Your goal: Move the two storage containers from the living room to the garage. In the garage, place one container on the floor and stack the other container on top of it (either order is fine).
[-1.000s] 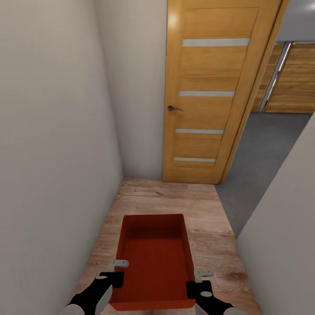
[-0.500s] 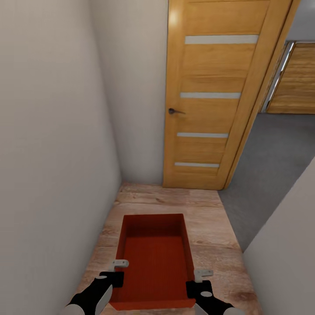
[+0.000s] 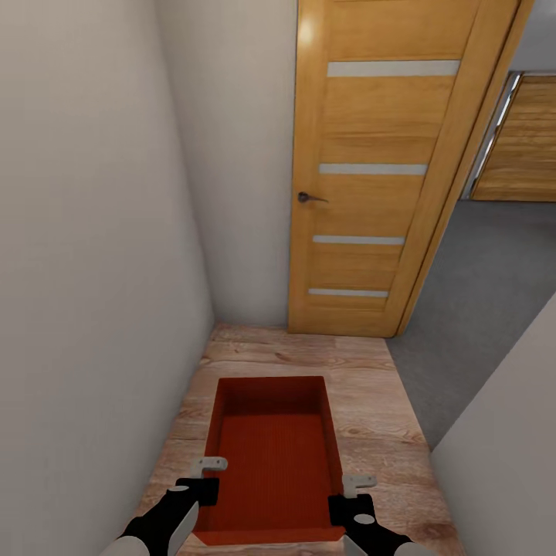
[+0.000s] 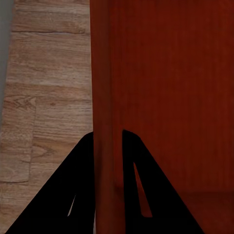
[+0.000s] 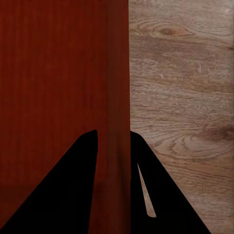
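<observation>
One red-orange storage container [image 3: 274, 452] hangs low in front of me over the hallway's wood-plank floor [image 3: 363, 386], open top up and empty. My left gripper [image 3: 207, 475] is shut on its left side wall, and my right gripper [image 3: 355, 488] is shut on its right side wall. In the left wrist view the two dark fingers of the left gripper [image 4: 107, 139] straddle the thin red wall [image 4: 103, 73]. The right wrist view shows the right gripper [image 5: 113, 139] clamped likewise on the container [image 5: 53, 87]. The second container is out of view.
I stand in a narrow hallway between a pale wall on the left [image 3: 85, 270] and another at the right [image 3: 510, 463]. An orange striped door [image 3: 371, 170] stands open ahead. Past it lie the garage's dark grey floor [image 3: 483, 286] and brown plank door [image 3: 525, 139].
The whole view has shifted a little, as the camera moved nearer the orange door, mostly in the first half second. The container sits between both grippers as before.
</observation>
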Controlling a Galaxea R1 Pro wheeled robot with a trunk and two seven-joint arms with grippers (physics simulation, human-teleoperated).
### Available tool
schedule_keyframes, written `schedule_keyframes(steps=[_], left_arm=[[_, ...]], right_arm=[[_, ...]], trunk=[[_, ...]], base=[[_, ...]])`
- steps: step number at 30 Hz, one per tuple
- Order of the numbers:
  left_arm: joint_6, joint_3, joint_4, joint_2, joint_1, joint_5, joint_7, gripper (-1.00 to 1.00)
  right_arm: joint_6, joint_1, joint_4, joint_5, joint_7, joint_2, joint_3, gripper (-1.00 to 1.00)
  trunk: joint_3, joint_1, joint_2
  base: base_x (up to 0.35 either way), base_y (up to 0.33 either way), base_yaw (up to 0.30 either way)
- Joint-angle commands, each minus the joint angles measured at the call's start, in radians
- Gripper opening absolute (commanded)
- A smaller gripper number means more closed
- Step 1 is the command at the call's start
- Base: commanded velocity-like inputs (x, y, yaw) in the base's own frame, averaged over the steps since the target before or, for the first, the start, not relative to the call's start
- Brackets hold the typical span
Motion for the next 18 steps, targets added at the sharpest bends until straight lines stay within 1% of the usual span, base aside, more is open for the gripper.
schedule_keyframes(steps=[1,5,7,18], left_arm=[[0.007,0.004,0.002,0.012,0.000,-0.004,0.009,-1.00],[0.008,0.005,0.002,0.012,0.000,-0.004,0.009,-1.00],[0.009,0.005,0.002,0.012,0.000,-0.004,0.010,-1.00],[0.009,0.005,0.002,0.014,0.000,-0.004,0.010,-1.00]], right_arm=[[-0.013,-0.001,0.004,0.000,-0.007,-0.027,0.001,-1.00],[-0.013,-0.001,0.004,0.000,-0.008,-0.027,0.001,-1.00],[-0.014,-0.001,0.004,0.000,-0.009,-0.027,0.001,-1.00],[-0.012,-0.001,0.004,0.000,-0.010,-0.027,0.001,-1.00]], trunk=[[-0.001,0.000,-0.001],[-0.001,0.000,-0.001],[-0.001,0.000,-0.001],[-0.001,0.000,-0.001]], base=[[0.000,0.000,0.000],[0.000,0.000,-0.006],[0.000,0.000,-0.139],[0.000,0.000,-0.268]])
